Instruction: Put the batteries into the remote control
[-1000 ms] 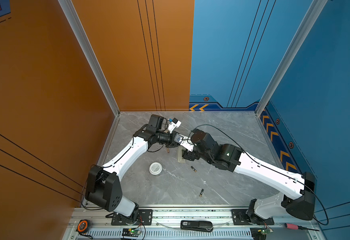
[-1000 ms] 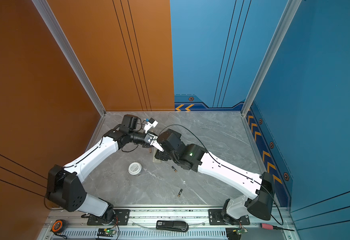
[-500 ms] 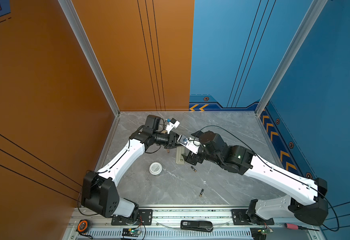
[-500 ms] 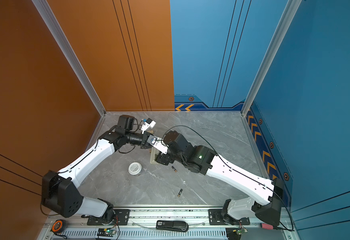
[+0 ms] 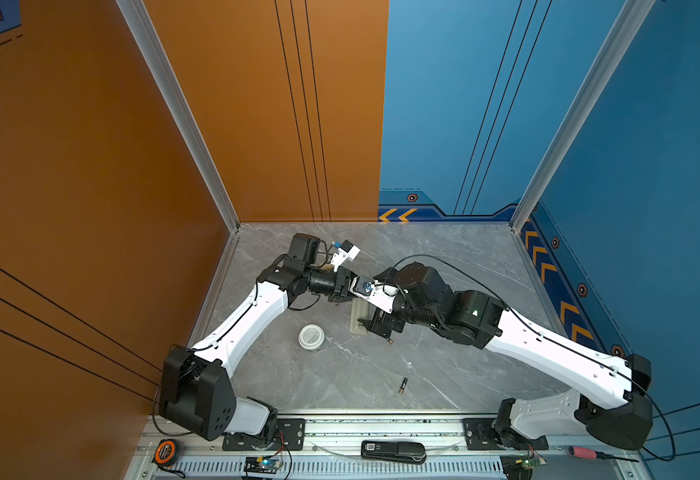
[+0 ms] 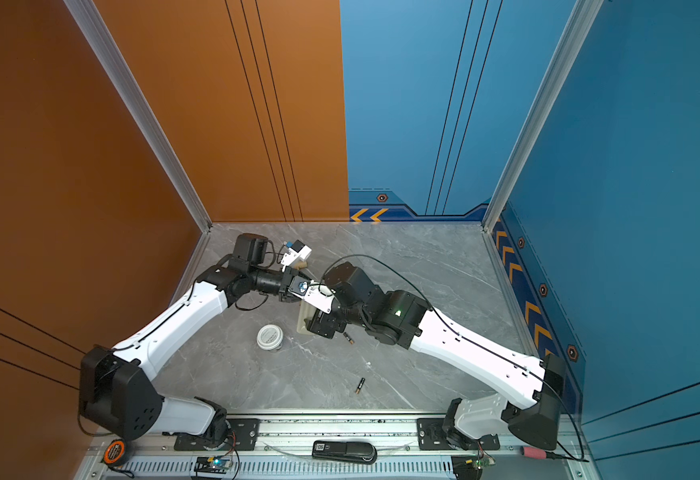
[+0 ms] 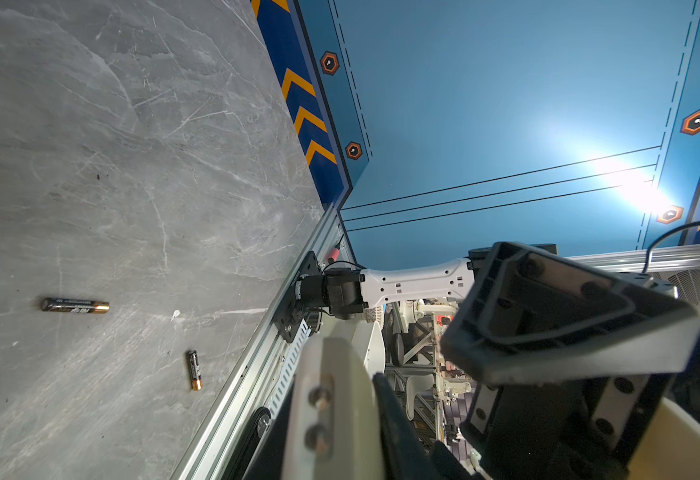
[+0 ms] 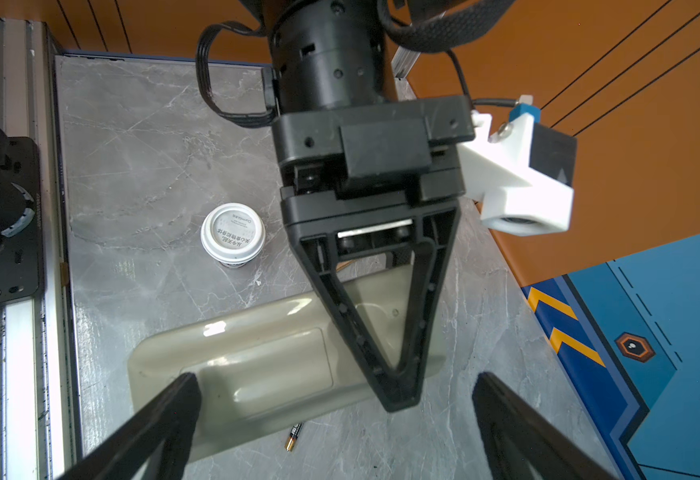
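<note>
Dropping lower than a second ago, the right tool (image 8: 336, 385) gapes wide, empty, over the remote control (image 8: 257, 353); the left tool (image 8: 398, 392) is pinched shut on the remote; batteries (image 7: 75, 305) unmoved.

- In both top views: far off, high up, looking down on the whole grey table (image 5: 464, 257), both arms, the walls; almost the same sight.
- Left wrist view: well above the table, tipped sideways, facing the blue wall past two batteries (image 7: 75, 305).
- Right wrist view: close above the remote (image 8: 257, 353), looking down, white cup (image 8: 232, 232) beside.
- Shared by all four: the table and one of the batteries.
</note>
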